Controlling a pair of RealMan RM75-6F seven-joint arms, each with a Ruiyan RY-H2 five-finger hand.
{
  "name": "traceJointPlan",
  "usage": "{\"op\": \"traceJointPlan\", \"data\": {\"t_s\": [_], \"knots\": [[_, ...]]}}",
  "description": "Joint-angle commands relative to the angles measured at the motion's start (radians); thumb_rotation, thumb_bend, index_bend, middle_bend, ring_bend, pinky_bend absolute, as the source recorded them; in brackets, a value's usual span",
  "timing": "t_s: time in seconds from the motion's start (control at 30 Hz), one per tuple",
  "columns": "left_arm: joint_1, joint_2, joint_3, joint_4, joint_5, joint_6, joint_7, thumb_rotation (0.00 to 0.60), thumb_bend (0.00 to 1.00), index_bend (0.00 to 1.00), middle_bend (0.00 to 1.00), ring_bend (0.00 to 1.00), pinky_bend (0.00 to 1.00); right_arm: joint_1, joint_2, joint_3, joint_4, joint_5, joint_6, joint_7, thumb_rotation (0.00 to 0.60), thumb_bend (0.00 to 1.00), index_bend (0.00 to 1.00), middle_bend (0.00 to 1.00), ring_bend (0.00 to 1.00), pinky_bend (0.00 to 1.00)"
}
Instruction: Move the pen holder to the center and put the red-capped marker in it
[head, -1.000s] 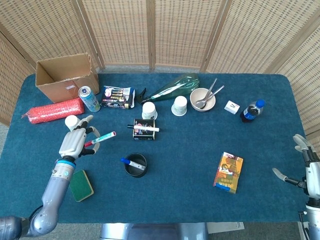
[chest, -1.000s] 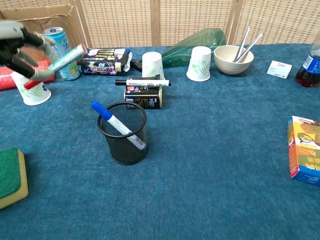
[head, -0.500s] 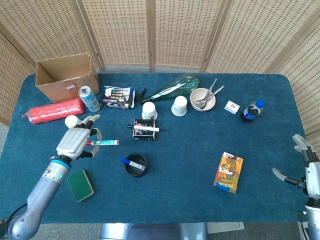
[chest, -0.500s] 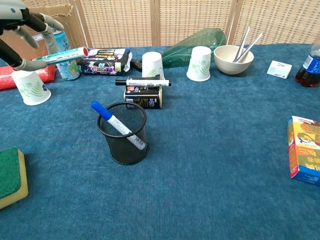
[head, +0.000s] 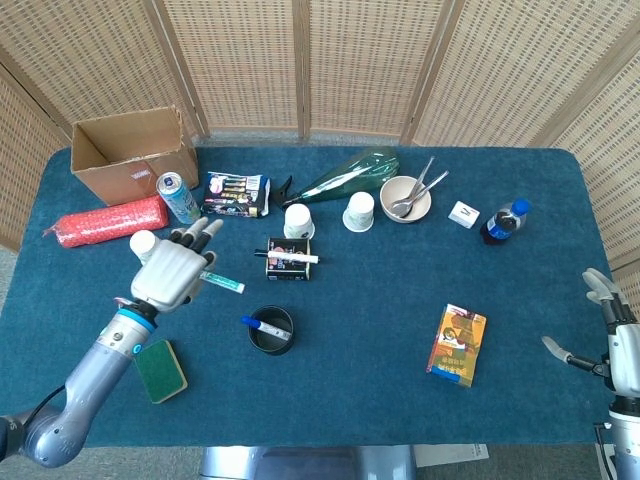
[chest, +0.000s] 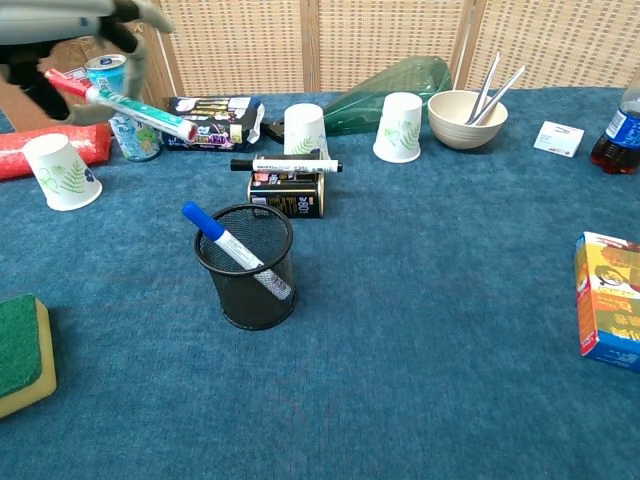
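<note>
Woven screen panels (head: 300, 60) behind; blue cloth table (head: 380, 380), cluttered far edge.

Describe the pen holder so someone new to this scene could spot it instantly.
On the blue table, look left of center, in front of the small black box with a black marker lying on top. The pen holder is the black wire-mesh cup, the only one with a blue-capped marker leaning inside.

silver-grey left arm (head: 85, 373) with blue wrist ring, pale grey left hand (head: 172, 270), dark-jointed fingers.
</note>
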Motion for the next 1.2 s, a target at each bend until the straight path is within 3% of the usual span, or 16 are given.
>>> {"op": "traceJointPlan", "data": {"t_s": [0.03,0.33,0.77,1.2], "knots": [[-0.041,0.009,0.016,0.008,0.058,-0.026,0.052,0.6,0.47,0.49,0.0,0.0,0.25,-0.001,0.001,0.0,-0.001,0.001,0.0,0.001,0.6,0.0,0.12,0.13,0.13,0.29],[-0.09,-0.003,0.025,-0.004,0.137,-0.042,0.133,0.6,0.47,0.49,0.0,0.0,0.27,-0.002,0.003,0.002,-0.006,0.001,0.004,0.001,0.6,0.0,0.12,0.13,0.13,0.29],[-0.197,-0.094,0.075,0.001,0.183,-0.066,0.507,0.6,0.47,0.49,0.0,0.0,0.34,-0.004,0.007,0.011,-0.009,0.01,0.007,0.012,0.6,0.0,0.12,0.13,0.13,0.29],[-0.248,-0.17,0.129,0.019,0.172,-0.078,0.7,0.6,0.47,0.5,0.0,0.0,0.35,-0.006,0.01,0.015,-0.012,0.013,0.011,0.02,0.6,0.0,0.12,0.13,0.13,0.29]]}}
